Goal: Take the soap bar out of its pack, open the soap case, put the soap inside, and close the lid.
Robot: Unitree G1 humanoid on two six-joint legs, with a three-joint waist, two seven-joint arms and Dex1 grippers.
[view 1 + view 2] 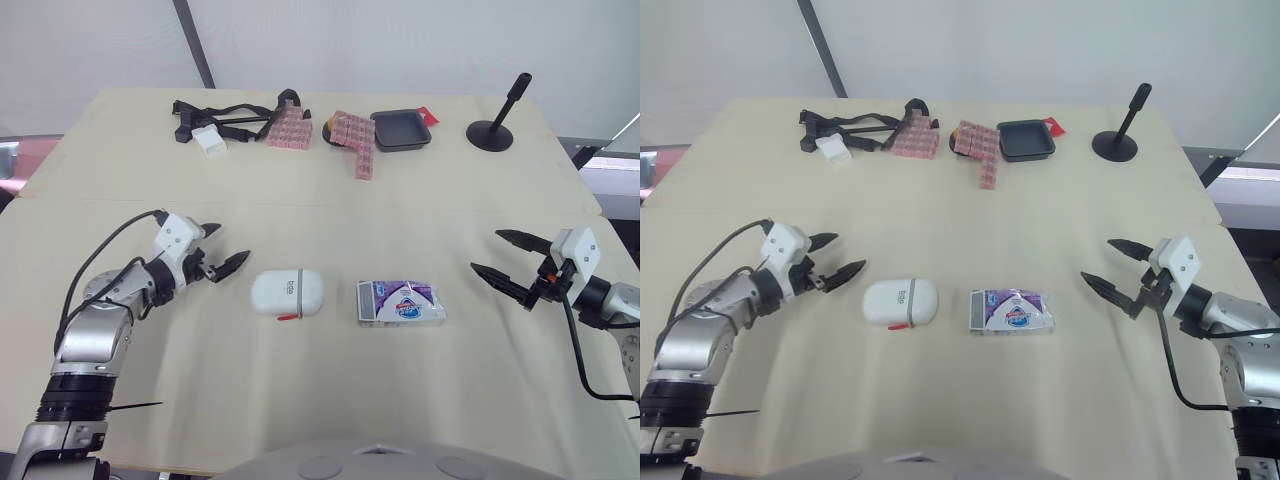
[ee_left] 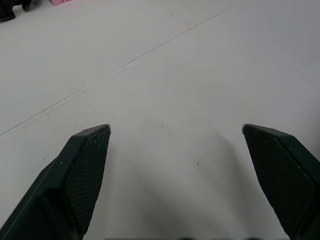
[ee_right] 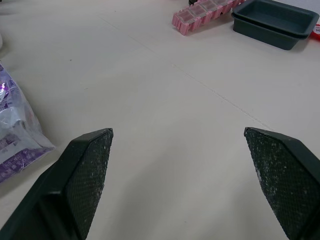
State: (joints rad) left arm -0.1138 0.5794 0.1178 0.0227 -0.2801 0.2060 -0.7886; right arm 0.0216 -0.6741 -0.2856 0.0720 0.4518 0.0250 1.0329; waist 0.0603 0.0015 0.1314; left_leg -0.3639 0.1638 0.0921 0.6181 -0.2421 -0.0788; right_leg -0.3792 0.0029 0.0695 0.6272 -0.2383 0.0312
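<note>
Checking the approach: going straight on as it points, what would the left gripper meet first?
Likely the bare table, not the case: the open left gripper aims down at cloth beside it, though depth is hard to judge.

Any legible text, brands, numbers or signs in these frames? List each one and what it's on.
No text here can actually be read.
soap pack: purple, blue and red printed label with a logo in the middle, too blurred to read.
soap case: small grey mark on its top, too small to read.
red tag beside the dark tray: no print can be made out.
</note>
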